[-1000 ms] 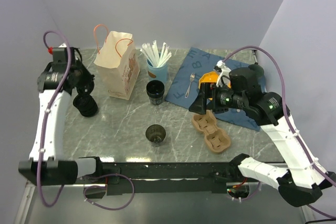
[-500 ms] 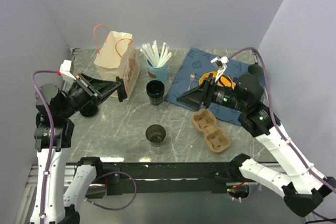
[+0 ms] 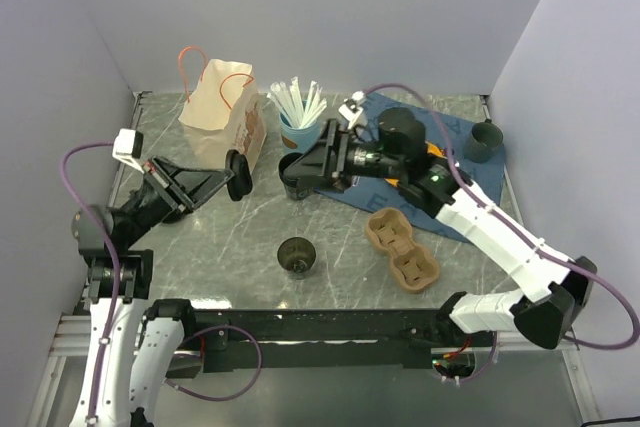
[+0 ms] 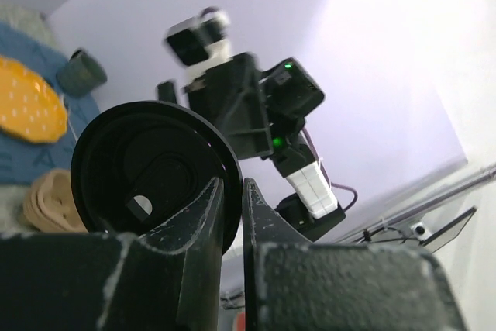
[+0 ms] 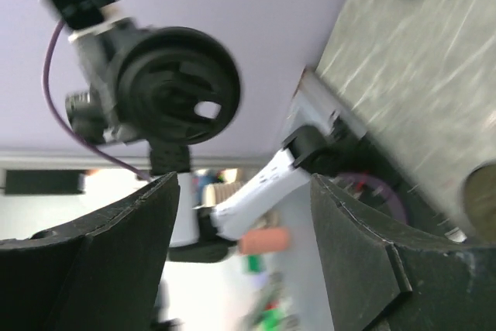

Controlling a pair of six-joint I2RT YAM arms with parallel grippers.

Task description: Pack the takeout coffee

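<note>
My left gripper [image 3: 236, 175] is shut on the rim of a black plastic lid [image 4: 147, 168] with a sip hole and holds it on edge in the air, right of the paper bag [image 3: 225, 132]. No cup body shows under the lid. The lid also shows in the right wrist view [image 5: 177, 87]. A lidless black cup [image 3: 293, 190] stands in front of the light-blue straw cup [image 3: 300, 133]. My right gripper [image 3: 300, 169] is open and empty high above that black cup, its jaws pointing left at the lid. No lidded cup shows on the table.
A dark cup [image 3: 297, 255] stands at the near middle. A cardboard cup carrier [image 3: 402, 247] lies to its right. A blue cloth [image 3: 372, 119] with a fork and an orange plate [image 4: 27, 110] lies at the back right, with a grey-green mug [image 3: 485, 142] beyond it.
My right gripper has swung left from above the blue cloth to over the lidless black cup. My left arm has drawn back toward the near edge, and its gripper has reached right with the lid.
</note>
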